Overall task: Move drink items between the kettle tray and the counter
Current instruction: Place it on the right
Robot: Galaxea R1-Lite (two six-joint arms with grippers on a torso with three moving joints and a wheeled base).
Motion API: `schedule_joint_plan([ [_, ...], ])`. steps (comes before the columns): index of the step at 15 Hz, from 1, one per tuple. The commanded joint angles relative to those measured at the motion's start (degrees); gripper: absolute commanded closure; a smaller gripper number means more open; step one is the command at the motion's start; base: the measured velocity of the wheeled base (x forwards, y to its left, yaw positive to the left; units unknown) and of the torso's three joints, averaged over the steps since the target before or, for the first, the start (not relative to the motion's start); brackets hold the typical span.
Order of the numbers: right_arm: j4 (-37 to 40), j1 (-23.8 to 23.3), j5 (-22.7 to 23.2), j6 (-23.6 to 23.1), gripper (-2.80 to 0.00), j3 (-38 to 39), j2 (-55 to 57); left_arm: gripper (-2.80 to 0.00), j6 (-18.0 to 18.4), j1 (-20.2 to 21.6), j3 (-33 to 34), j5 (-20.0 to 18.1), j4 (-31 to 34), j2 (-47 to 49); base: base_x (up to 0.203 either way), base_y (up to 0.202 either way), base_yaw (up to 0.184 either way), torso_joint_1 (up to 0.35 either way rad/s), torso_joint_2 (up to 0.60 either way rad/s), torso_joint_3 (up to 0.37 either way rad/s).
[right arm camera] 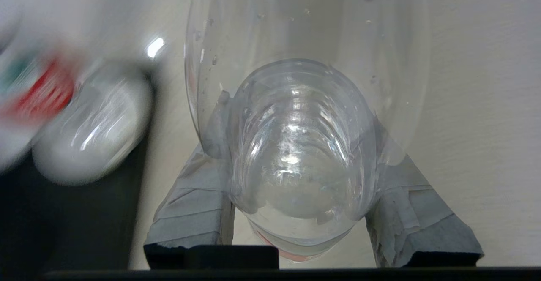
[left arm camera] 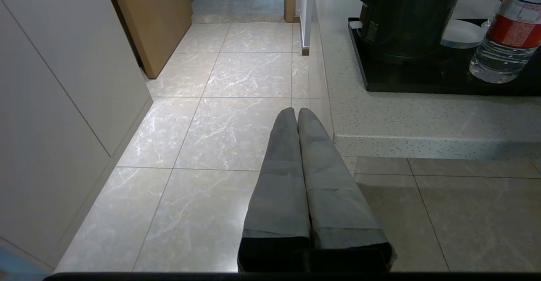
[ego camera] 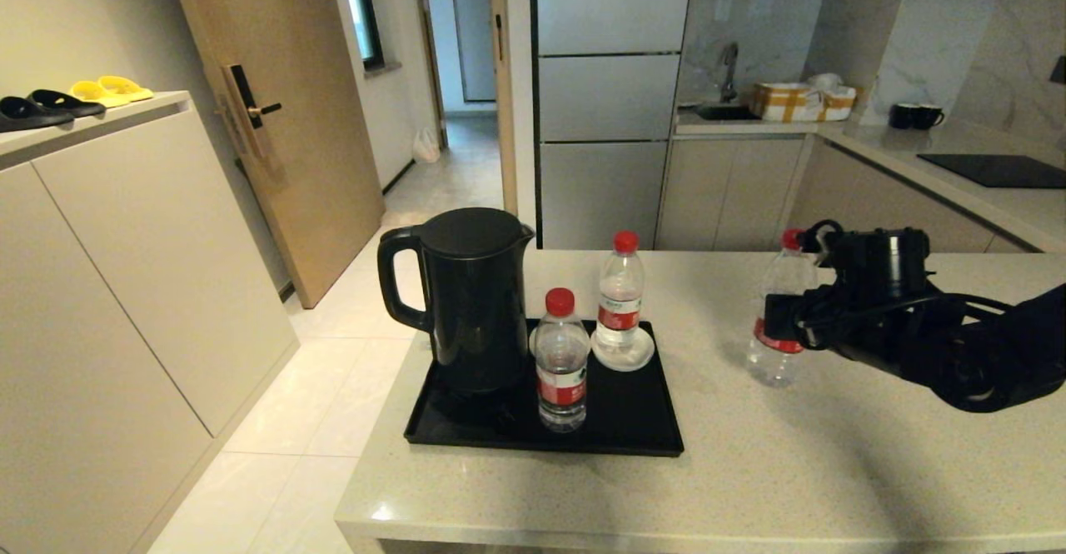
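Two red-capped water bottles stand on the black kettle tray (ego camera: 641, 429): one at the front (ego camera: 562, 362), beside the black kettle (ego camera: 475, 312), and one behind it (ego camera: 620, 296) on a white saucer (ego camera: 623, 358). A third bottle (ego camera: 774, 366) stands upright to the right of the tray, its base at or just above the beige counter (ego camera: 833, 454). My right gripper (ego camera: 776, 325) is shut on its labelled middle. The right wrist view shows this bottle (right arm camera: 302, 145) between the padded fingers (right arm camera: 194, 196). My left gripper (left arm camera: 296, 112) hangs shut and empty over the floor, beside the counter's corner.
A low cabinet (ego camera: 125, 287) with slippers stands at the left, past a strip of tiled floor. Behind the counter are a grey worktop with a sink (ego camera: 724, 108), two mugs (ego camera: 916, 115) and a black cooktop panel (ego camera: 999, 169). Bare counter lies in front of the held bottle.
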Motion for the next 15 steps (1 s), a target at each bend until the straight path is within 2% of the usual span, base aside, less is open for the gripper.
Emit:
schedule_joint_plan([
  [1,0.07,4.09,0.50,0.02,0.00,2.82,0.67,0.00,0.00,-0.04,0.01,0.03,0.01,0.06,0.000,0.000,0.000,0.000,0.00,0.000],
  [6,-0.50,12.82,3.32,-0.65,0.00,8.80,-0.12,0.00,0.00,-0.04,0.01,0.03,0.01,0.06,0.000,0.000,0.000,0.000,0.00,0.000],
  [11,-1.58,12.61,3.54,-0.54,0.00,9.10,-1.08,0.00,0.00,-0.04,0.01,0.03,0.01,-0.02,0.000,0.000,0.000,0.000,0.00,0.000],
  [15,-9.99,11.88,3.49,-2.36,0.00,12.36,1.26,0.00,0.00,-0.04,0.01,0.03,0.01,0.06,0.000,0.000,0.000,0.000,0.00,0.000],
])
